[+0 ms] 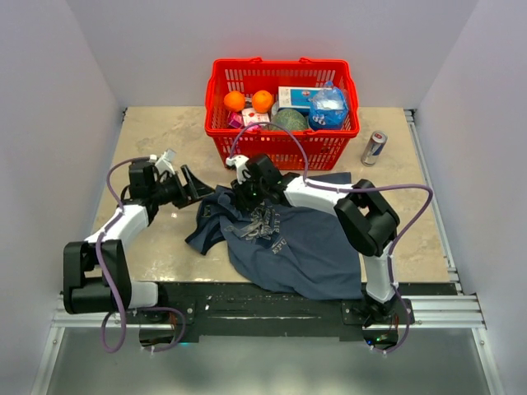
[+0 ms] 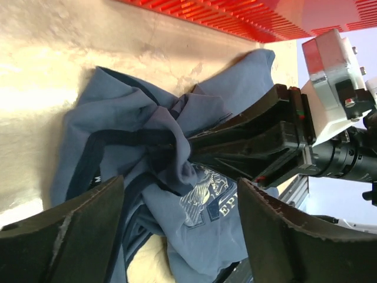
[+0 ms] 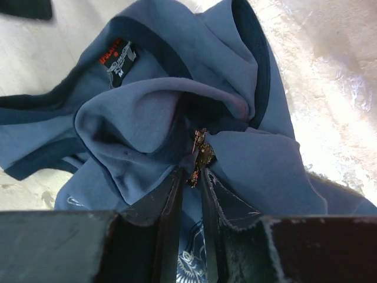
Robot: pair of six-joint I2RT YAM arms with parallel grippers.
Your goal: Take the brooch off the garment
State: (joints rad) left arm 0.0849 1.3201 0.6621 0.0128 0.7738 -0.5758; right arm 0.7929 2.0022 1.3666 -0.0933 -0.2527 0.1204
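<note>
beige mottled table (image 1: 148,132) between pale walls (image 1: 49,99); left gripper (image 2: 179,188) wide open by garment (image 1: 305,247), right gripper (image 3: 189,174) tight on brooch (image 3: 201,154)

Slate-blue T-shirt (image 1: 288,247), darker navy collar band (image 3: 253,65), pale grey-white chest print (image 1: 262,224). Black neck label (image 3: 119,60), red lettering. Brooch (image 3: 201,154) dull bronze-gold with dark flecks. Matte black on both left pincer (image 2: 181,186) and right pincer (image 3: 189,177). Purple cables (image 1: 111,271) over white-and-black arms (image 1: 313,195). Red lattice basket (image 1: 216,90); bright orange oranges (image 1: 263,100); blue-and-white carton (image 1: 295,97). Silver can (image 1: 374,147), red and blue patches. Beige tabletop (image 1: 156,132), marbled, pale mottling.
</note>
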